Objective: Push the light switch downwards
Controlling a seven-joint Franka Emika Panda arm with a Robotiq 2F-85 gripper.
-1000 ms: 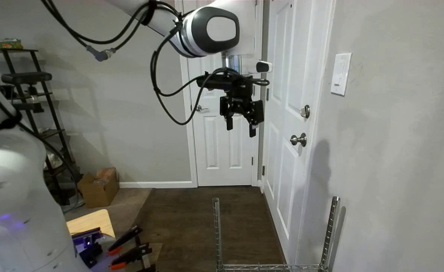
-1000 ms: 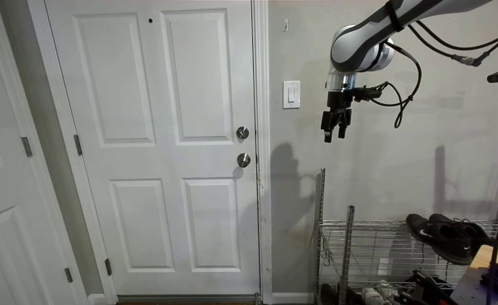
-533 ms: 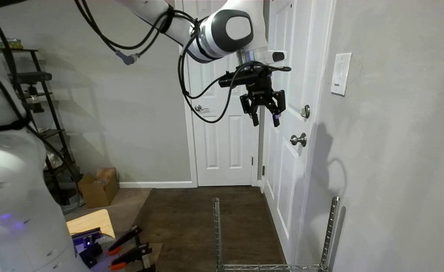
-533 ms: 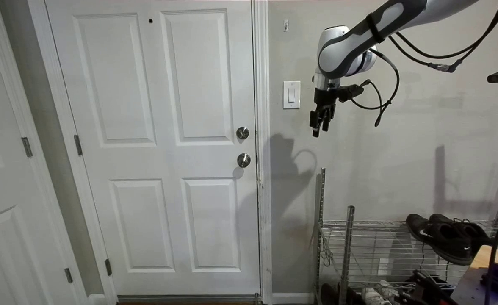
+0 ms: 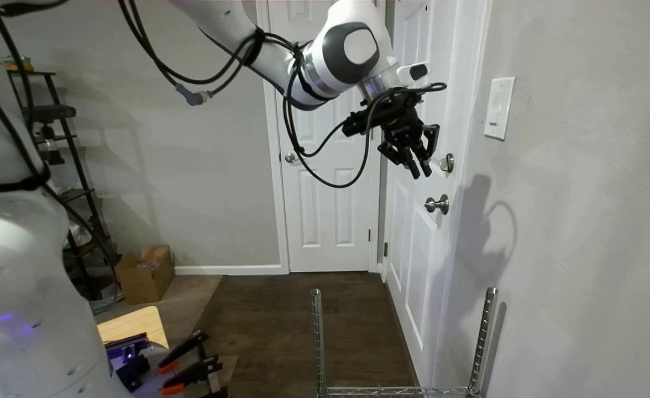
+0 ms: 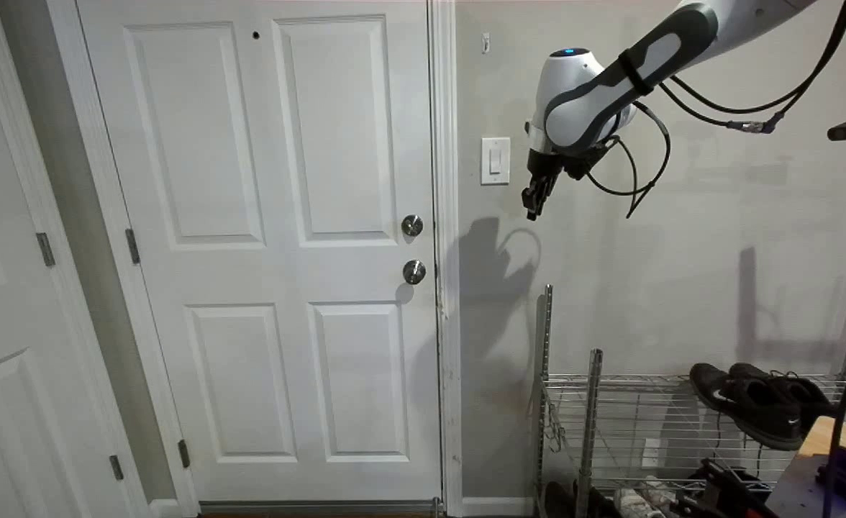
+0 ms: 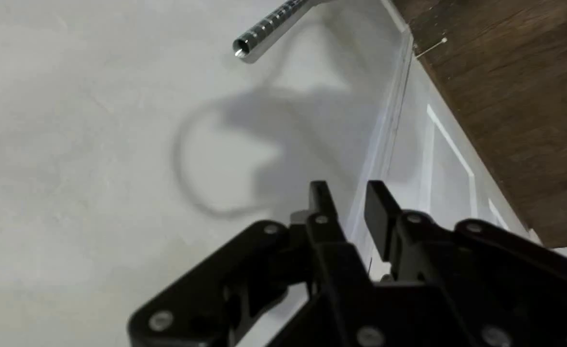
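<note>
Here, the tool point(image 7: 347, 193): it tilts downward, and its jaws stand apart with a narrow gap; the wrist view shows this gap clearly, while in an exterior view the fingers point(image 6: 531, 213) cover each other.
Arm point(image 5: 325, 61): from it hangs a black cable point(image 5: 340, 186) in a loop; in both exterior views its upper part is cut off by the picture edge.
Clamps point(image 5: 195, 373): black with orange tips, near the robot base point(image 5: 26, 309).
Wire rack point(image 6: 639, 381): lower than the tool, along the grey wall point(image 6: 682, 252); in an exterior view it carries black shoes point(image 6: 747, 406), while the wrist view gives only the end of one post point(image 7: 274, 29).
Light switch point(image 5: 499, 108): a white upright plate on this wall, beside the door frame point(image 6: 443, 259), higher than the fingers and apart from them; both exterior views show it, the wrist view does not. I cannot tell if it is pushed up or down.
White door point(image 6: 351, 273): it has a round knob point(image 6: 414, 272); in the wrist view the tool stands in the way, and only a lower part can be seen.
Second door point(image 5: 328, 243): it is farther back, and the arm hides some of its upper half.
Cardboard box point(image 5: 140, 284): on the floor point(image 5: 192, 290) beside a dark shelf point(image 5: 80, 168), which is partly hidden by the robot base; the things on the shelf are hard to make out.
</note>
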